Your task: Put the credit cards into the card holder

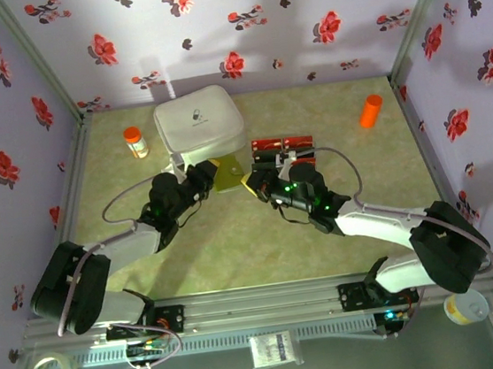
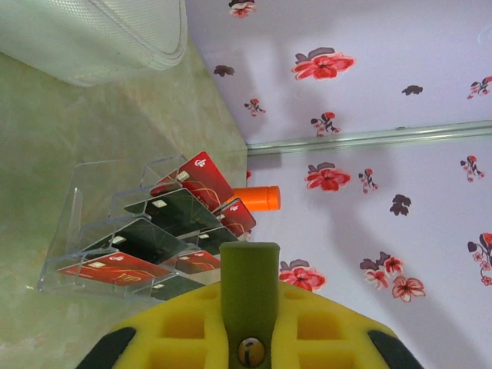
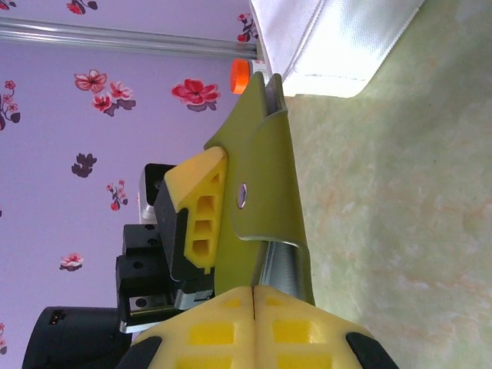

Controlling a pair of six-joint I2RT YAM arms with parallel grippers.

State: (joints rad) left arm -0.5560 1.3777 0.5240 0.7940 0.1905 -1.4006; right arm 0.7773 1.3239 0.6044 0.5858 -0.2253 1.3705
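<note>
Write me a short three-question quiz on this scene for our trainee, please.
1. True or false: the credit cards already sit inside the card holder.
2. Consider the left gripper and the right gripper. Which is shut on the card holder? A, left alone; B, right alone; C, both.
3. Name the two colours of the credit cards.
Key: 1 false; 2 A; 3 red and black.

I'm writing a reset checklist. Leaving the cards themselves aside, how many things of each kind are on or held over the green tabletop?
White box: 1
Orange-capped bottle: 1
Orange cylinder: 1
Clear card rack: 1
Olive card holder: 1
Total: 5
</note>
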